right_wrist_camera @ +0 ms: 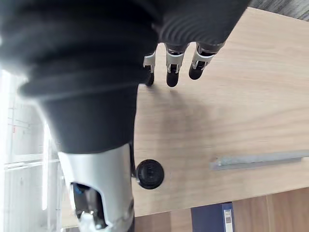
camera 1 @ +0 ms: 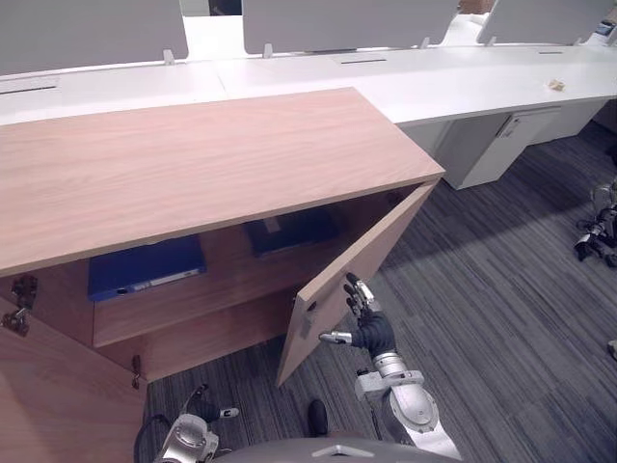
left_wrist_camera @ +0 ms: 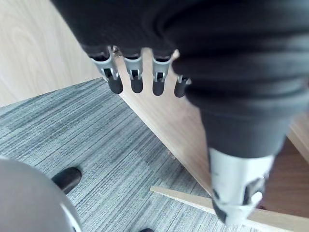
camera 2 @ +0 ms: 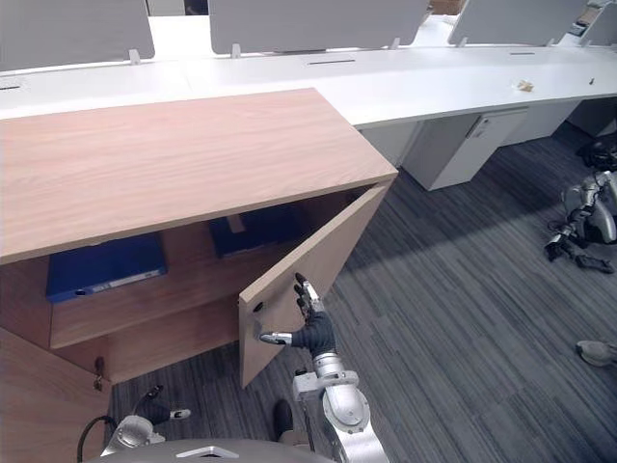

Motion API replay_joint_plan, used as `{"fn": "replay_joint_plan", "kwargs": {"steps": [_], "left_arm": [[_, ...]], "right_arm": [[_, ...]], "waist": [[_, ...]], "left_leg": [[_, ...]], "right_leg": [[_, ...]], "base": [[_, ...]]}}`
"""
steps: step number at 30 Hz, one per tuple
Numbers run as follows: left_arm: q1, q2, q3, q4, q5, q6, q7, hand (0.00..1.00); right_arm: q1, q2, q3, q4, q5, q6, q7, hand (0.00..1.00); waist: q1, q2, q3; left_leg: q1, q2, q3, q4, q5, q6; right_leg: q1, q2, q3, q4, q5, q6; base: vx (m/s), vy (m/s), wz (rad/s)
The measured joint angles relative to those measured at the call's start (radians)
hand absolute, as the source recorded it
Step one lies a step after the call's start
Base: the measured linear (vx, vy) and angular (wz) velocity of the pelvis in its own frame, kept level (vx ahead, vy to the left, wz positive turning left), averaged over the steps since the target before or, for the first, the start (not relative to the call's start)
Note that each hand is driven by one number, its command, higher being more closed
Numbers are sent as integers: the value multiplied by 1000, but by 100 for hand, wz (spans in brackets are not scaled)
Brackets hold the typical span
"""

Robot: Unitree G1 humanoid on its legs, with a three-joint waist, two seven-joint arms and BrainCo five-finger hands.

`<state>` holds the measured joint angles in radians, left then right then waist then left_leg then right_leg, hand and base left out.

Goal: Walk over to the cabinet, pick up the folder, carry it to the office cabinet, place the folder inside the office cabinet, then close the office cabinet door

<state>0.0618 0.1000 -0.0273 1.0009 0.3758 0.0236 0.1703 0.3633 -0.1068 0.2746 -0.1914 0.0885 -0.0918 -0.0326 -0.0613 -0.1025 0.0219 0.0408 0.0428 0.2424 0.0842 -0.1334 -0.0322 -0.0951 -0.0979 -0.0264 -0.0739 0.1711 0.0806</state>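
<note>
Left hand (camera 1: 208, 413) low before the cabinet (camera 1: 193, 164); right hand (camera 1: 362, 311) at its door (camera 1: 362, 265).
Left fingers (left_wrist_camera: 136, 79) hang straight and empty above the carpet (camera 1: 501, 280). Right fingers (right_wrist_camera: 172, 67) reach straight to the outer face of the half-open right door, thumb spread wide, holding nothing. Inside the cabinet, a blue folder (camera 1: 145, 268) lies flat on the shelf (camera 1: 193, 307) towards the left; a second folder (camera 1: 289, 230) lies further right.

One light-brown wooden cabinet (camera 1: 212, 164) has two open doors, a left door (camera 1: 58, 395) and a right door (camera 1: 352, 280). Two folders lie on its shelf: a bright blue folder (camera 1: 145, 268) at the left end and a dark blue folder (camera 1: 289, 231) toward the right. Three grey partition screens (camera 1: 347, 21).
</note>
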Motion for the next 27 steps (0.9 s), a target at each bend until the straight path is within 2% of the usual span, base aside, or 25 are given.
{"fn": "replay_joint_plan", "kwargs": {"steps": [8, 15, 20, 27], "left_arm": [[0, 1, -14, -2, -2, -2, 0, 0], [-7, 0, 13, -13, -33, -9, 1, 0], [-5, 2, 28, -23, -43, -9, 2, 0], [1, 17, 28, -35, -60, -9, 4, 0]], "right_arm": [[-135, -31, -11, 164, 4, 8, -13, 0], [-281, -69, -82, 269, 4, 7, -48, 0], [-331, -72, -117, 310, 1, -1, -83, 0], [-417, -71, -145, 427, -17, -2, -111, 0]], "waist": [[8, 9, 6], [42, 22, 14], [45, 43, 26], [55, 47, 33]], "left_leg": [[-18, -4, -42, 4, -5, 5], [-77, -20, -113, 4, 14, 10], [-111, -31, -172, 3, 25, 13], [-126, -33, -216, 0, 37, 12]], "right_leg": [[9, -8, -40, -6, -8, 6], [-11, -26, -111, -6, -16, 12], [-12, -38, -170, -6, -23, 15], [-8, -38, -211, -6, -33, 9]], "base": [[-15, -4, 15], [-31, -19, 32], [1, -7, 34], [1, -12, 18]]}}
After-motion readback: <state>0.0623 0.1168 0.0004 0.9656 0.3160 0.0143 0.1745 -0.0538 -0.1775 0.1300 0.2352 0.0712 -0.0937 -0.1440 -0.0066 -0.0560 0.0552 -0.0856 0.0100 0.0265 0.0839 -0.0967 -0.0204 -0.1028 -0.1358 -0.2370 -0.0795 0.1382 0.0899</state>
